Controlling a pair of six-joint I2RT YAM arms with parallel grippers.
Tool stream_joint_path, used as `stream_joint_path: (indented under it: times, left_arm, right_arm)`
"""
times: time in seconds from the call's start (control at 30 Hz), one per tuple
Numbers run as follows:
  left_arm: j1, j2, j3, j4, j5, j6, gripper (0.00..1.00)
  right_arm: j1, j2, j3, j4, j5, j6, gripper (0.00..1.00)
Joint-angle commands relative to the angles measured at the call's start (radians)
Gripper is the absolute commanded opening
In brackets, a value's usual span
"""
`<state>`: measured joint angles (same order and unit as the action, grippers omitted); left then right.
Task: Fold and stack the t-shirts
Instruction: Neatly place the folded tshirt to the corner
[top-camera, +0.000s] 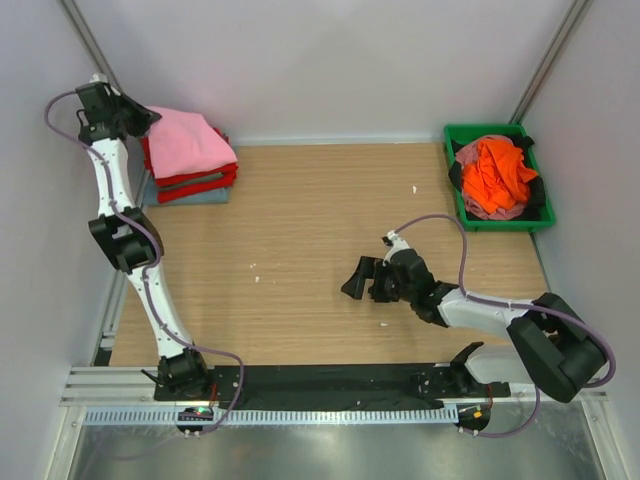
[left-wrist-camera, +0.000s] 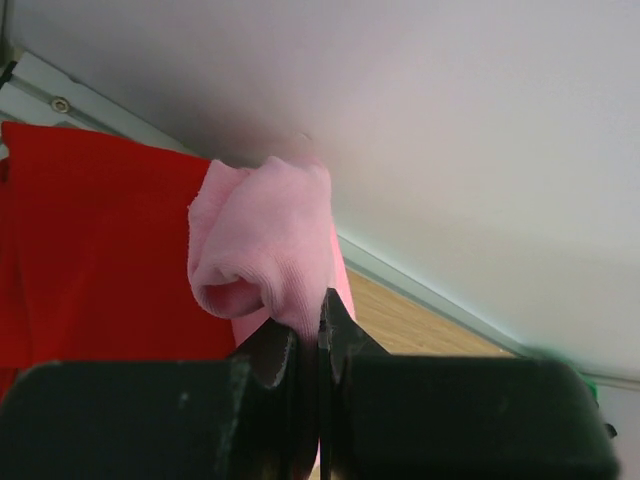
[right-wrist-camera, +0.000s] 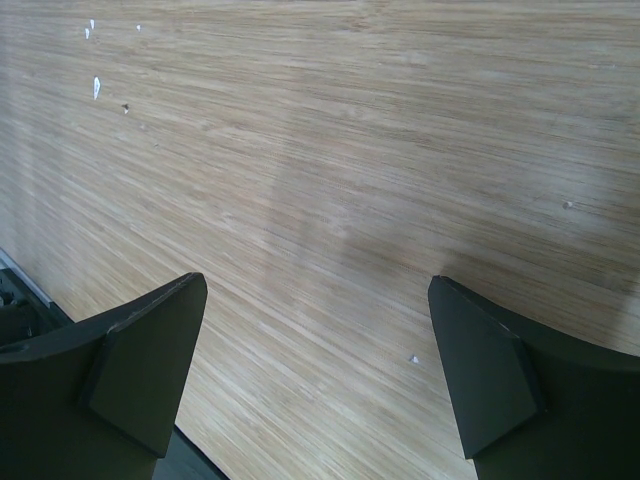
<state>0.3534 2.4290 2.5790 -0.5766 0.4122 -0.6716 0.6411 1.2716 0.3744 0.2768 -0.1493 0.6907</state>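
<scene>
pink shirt (top-camera: 188, 140), orange shirt (top-camera: 495, 172), green bin (top-camera: 487, 128)

No writing, label, brand mark, number or sign can be read on anything in any of the views.

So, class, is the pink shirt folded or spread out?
Folded. The pink shirt lies as a compact rectangle atop the red shirt, though the left claw pinches one bunched edge.
</scene>
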Motion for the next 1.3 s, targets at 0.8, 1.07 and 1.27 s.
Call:
stream_joint_path:
  times: [0.8, 1.07, 1.27]
  left_arm:
    - [0.096, 0.029, -0.077, -0.087, -0.519, 0.103, 1.0]
    - [0.134, -0.149, -0.318, -0.069, -0.547, 0.075, 1.0]
    - [0.127, -0.229, -0.361, -0.037, -0.474, 0.053, 1.0]
  right_arm:
    - [0.006, 0.025, 0.04, 0.013, -0.004, -0.008, 1.0]
    - [0.006, -0.015, 0.003, 0.048, -0.019, -0.005, 1.0]
    - [0.006, -0.043, -0.02, 0.068, -0.026, -0.003, 1.0]
